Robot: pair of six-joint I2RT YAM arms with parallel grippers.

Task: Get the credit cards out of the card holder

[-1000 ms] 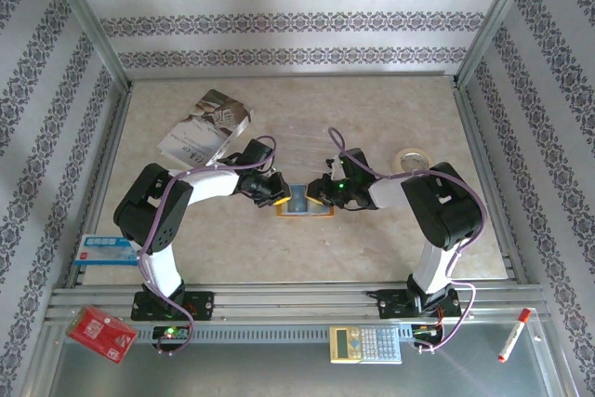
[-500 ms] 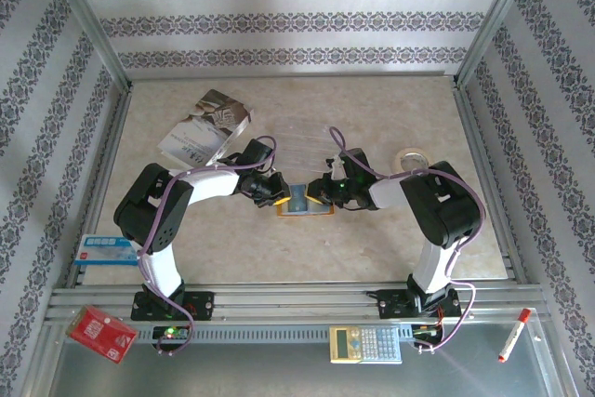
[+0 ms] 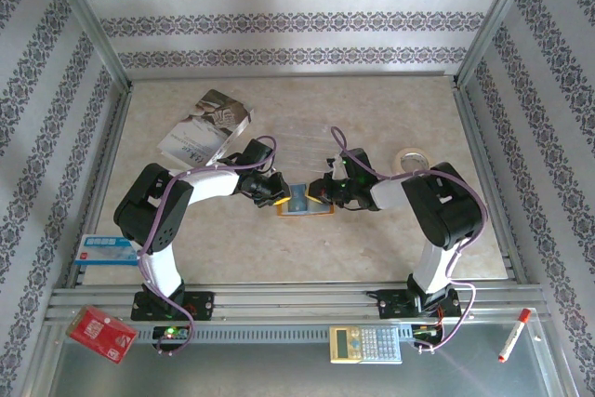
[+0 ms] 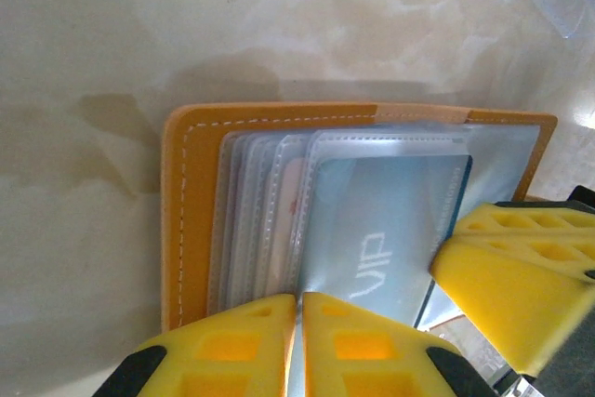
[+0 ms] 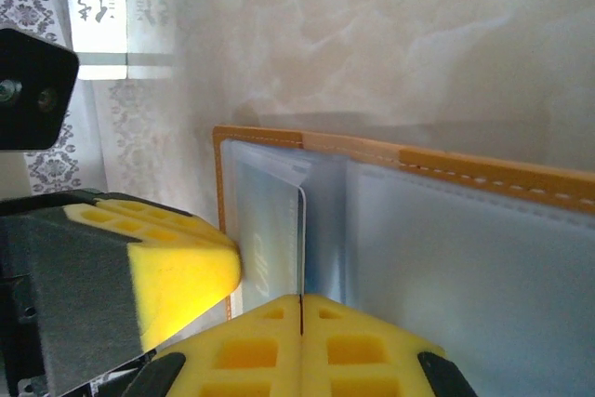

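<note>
Left gripper [image 3: 277, 194] and right gripper [image 3: 321, 194] face each other tip to tip near the middle of the pale marbled table [image 3: 372, 239], as I see it from above. Toward the table's far left corner lies a large white glossy booklet [image 3: 204, 127], and a long white-and-blue box [image 3: 104, 250] sits at the left edge near the front corner. On the metal shelf [image 3: 260, 374] below the table's near edge I have a grey-and-yellow calculator [image 3: 364, 343] about midway along and a red patterned packet [image 3: 100, 332] at the left end. Between the two grippers lies the small orange bifold card holder [image 3: 302, 213], open flat, its clear blue-grey plastic pockets fanned out. A roll of clear tape [image 3: 410, 159] rests near the table's right edge, and a red-and-white marker [image 3: 514, 334] lies at the shelf's right end. On the left wrist camera my left yellow pads [image 4: 232, 350] are pressed together on a thin clear pocket leaf of the card holder. On the right wrist camera the right pads [image 5: 372, 350] are closed on the edge of a pale blue plastic card [image 4: 390, 239] printed "VIP", lying among the pockets. I cannot tell how far out of its pocket it is.
</note>
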